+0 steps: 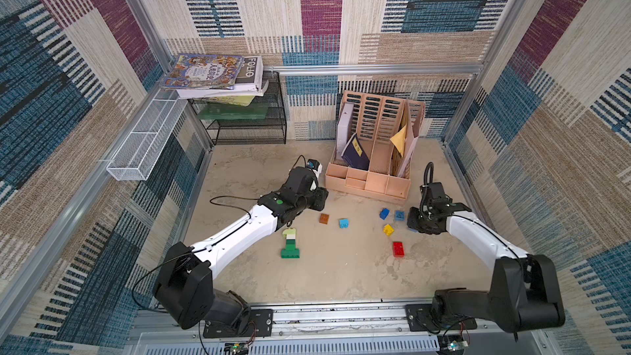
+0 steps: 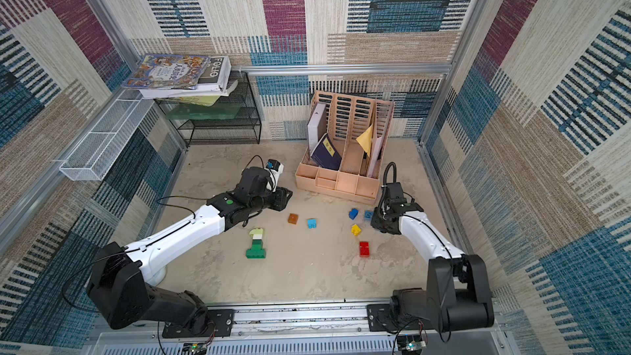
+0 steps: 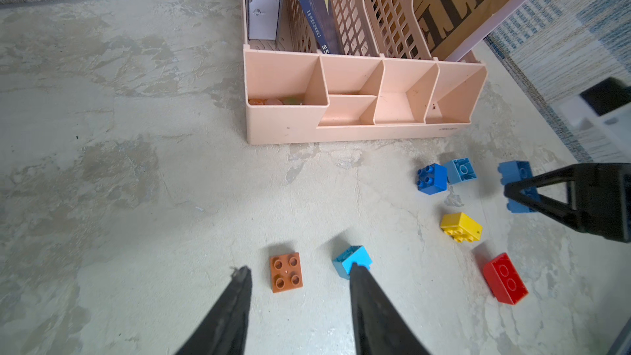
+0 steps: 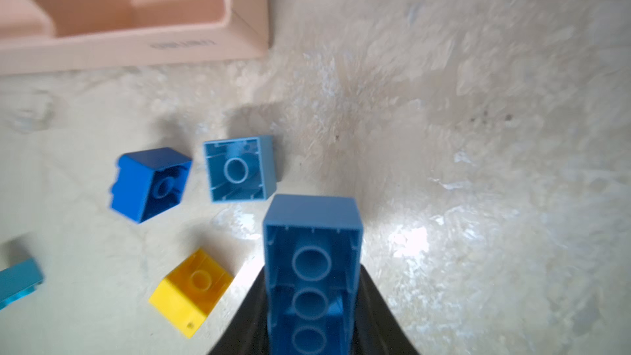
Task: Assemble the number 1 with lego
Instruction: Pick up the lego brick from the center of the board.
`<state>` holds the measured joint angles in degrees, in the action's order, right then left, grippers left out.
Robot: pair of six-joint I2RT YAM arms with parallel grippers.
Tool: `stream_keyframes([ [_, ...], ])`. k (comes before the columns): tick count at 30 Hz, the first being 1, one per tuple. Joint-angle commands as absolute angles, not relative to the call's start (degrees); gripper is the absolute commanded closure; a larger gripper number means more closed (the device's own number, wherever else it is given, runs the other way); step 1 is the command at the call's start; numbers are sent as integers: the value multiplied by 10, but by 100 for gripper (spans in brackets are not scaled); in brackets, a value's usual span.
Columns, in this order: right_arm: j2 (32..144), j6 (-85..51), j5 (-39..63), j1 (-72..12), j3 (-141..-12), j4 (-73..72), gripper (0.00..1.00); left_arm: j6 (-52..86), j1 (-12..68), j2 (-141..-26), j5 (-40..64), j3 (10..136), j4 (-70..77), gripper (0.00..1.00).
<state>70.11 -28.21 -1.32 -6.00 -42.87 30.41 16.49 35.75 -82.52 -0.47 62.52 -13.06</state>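
1. Firmly, the right gripper (image 4: 312, 278) is clamped on a long blue brick (image 4: 312, 220), with one black finger against each long side. Whether the brick is clear of the table (image 1: 341, 278) I cannot tell.
2. The left gripper (image 3: 298, 271) hangs over the table with its jaws apart and nothing held. A brown brick (image 3: 286, 272) lies framed between the two tips, and a light blue brick (image 3: 351, 259) sits just past one tip.
3. The left arm stretches diagonally from the near rail, wrist bent, aimed toward the pink organiser (image 3: 341, 134). The right arm reaches forward and inward, its wrist tipped steeply down.
4. Near the right gripper lie a dark blue brick (image 4: 150, 182), an upturned pale blue brick (image 4: 239, 169) and a yellow brick (image 4: 191, 288). A red brick (image 1: 398, 249) lies closer to the rail.
5. In both top views the lego figure (image 1: 290, 244) lies flat beside the left forearm, well apart from the loose bricks. It has a wide dark green base, then a green stem, cream, and lime on top.
6. The top views hide the held brick under the wrist. The right wrist view shows its hollow underside with three round tubes. Only the left wrist view shows orange and greenish bits in an end compartment of the organiser.
7. "FOLIO" reads on a book (image 1: 251, 66) atop the black mesh shelf (image 1: 249, 131), and Chinese characters mark the colourful cover (image 1: 201, 71) beside it. Big dark letters on a brown card (image 3: 471, 1) in the organiser are cut off. The embossed mark on the organiser's front is too blurred to read.
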Motion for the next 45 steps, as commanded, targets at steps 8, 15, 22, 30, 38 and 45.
stream_keyframes([
  [8,493,-140,193,-197,-412,98,67,171,350,-789,77,633,-71,49],
  [15,565,-10,259,-331,-478,53,66,186,342,-742,242,612,-3,49],
  [22,625,35,381,-333,-549,62,68,212,330,-655,302,530,79,45],
  [30,657,51,505,-308,-627,93,71,269,328,-621,405,507,170,41],
  [38,681,65,575,-295,-686,119,72,311,329,-629,456,508,292,38],
  [45,702,54,624,-311,-709,110,75,311,329,-644,474,521,323,37],
])
